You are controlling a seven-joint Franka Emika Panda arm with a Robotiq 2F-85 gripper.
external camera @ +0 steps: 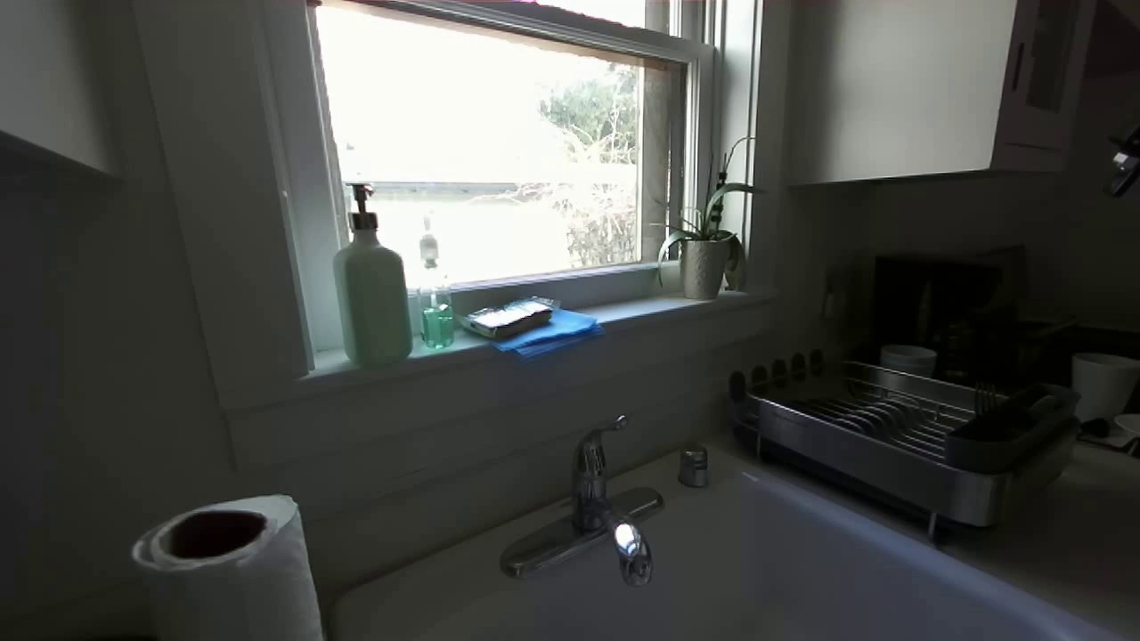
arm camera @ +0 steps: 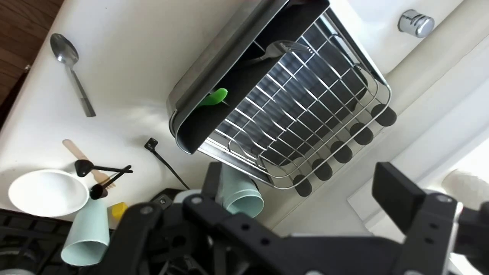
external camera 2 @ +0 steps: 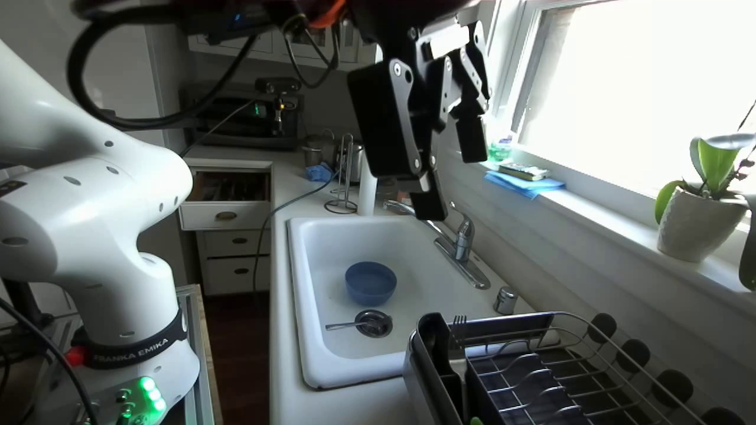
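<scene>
In the wrist view the released claw [arm camera: 300, 179] gapes; rack [arm camera: 305, 110], cut off, at its twelve o'clock; cup [arm camera: 242, 194], part-hidden, at nine.

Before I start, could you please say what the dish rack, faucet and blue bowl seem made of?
The dish rack looks mostly like satin stainless steel, given its soft grey sheen. The faucet is probably polished chromed metal, as its sharp highlights suggest. The blue bowl may be smooth plastic: its colour is even, without hard glints, though ceramic remains possible.

White counter [arm camera: 122, 49] w/ dish rack [arm camera: 290, 110], white bowl [arm camera: 47, 193], 1 metal spoon [arm camera: 79, 87] (nr. edge).
</scene>
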